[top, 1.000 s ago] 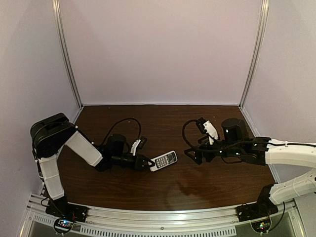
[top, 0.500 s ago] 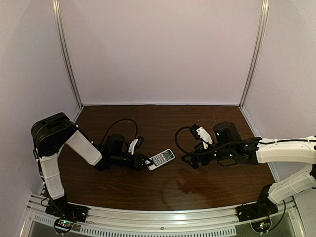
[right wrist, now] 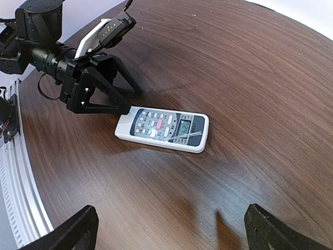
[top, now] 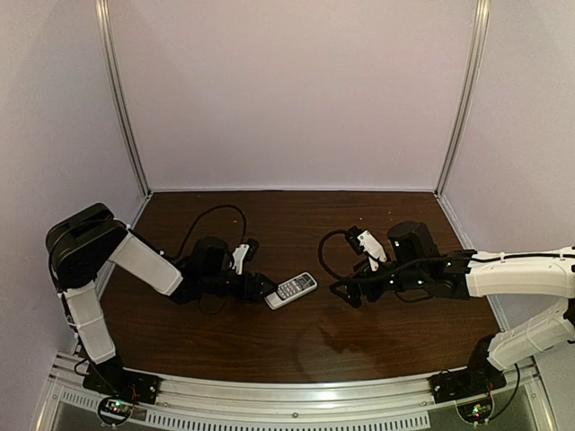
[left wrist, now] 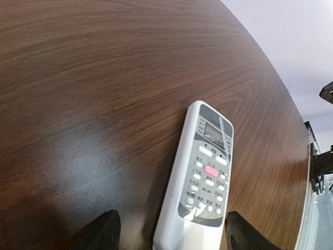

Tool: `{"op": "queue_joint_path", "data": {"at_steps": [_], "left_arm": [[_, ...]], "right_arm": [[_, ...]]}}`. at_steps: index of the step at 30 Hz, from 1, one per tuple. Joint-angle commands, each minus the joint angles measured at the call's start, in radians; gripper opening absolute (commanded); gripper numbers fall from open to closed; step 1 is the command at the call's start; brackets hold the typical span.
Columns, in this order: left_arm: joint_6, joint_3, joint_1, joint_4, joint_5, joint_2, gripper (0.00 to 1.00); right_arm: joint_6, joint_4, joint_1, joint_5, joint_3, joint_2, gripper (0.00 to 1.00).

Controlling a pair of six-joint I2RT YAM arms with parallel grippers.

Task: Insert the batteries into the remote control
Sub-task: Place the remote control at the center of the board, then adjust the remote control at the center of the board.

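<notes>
The remote control (top: 293, 288) lies flat and face up on the brown table, its buttons and small screen showing (left wrist: 204, 172) (right wrist: 163, 128). My left gripper (top: 264, 289) (left wrist: 170, 235) is open. Its black fingers (left wrist: 102, 232) stand on either side of the remote's bottom end with a gap on each side. From the right wrist view the left gripper (right wrist: 115, 99) sits just behind that end of the remote. My right gripper (top: 345, 292) (right wrist: 171, 232) is open wide, hanging above bare table a little right of the remote. The batteries are out of view.
Black cables loop off both wrists over the table (top: 296, 224). An aluminium rail (top: 287, 397) (right wrist: 15, 172) runs along the near edge by the arm bases. Pale walls with metal corner posts (top: 121, 99) close in the back and sides.
My left gripper has opened and let go of the remote, which now rests flat on the table, and the arm has drawn back slightly left. The right arm shifted left, then held still.
</notes>
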Motion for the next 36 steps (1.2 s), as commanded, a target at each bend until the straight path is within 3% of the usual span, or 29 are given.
{"op": "queue_joint_path", "data": {"at_steps": [1, 5, 8, 16, 22, 36], "left_arm": [[0.059, -0.011, 0.007, -0.212, -0.150, -0.042, 0.73], [0.048, -0.043, 0.008, -0.222, -0.164, -0.122, 0.70], [0.010, -0.103, 0.008, -0.189, -0.131, -0.180, 0.62], [-0.090, -0.209, -0.048, -0.160, -0.134, -0.303, 0.50], [-0.162, -0.213, -0.069, -0.100, -0.138, -0.261, 0.42], [-0.209, -0.159, -0.109, -0.003, -0.126, -0.138, 0.40]], "right_arm": [[-0.014, 0.008, -0.010, 0.004, 0.009, -0.003, 1.00], [-0.001, 0.013, -0.033, 0.025, 0.018, 0.033, 1.00], [0.017, 0.059, -0.068, 0.019, 0.053, 0.099, 0.98], [0.040, 0.131, -0.121, -0.069, 0.160, 0.321, 0.80], [0.040, 0.151, -0.124, -0.133, 0.237, 0.463, 0.70], [0.044, 0.175, -0.127, -0.171, 0.303, 0.604, 0.57]]}}
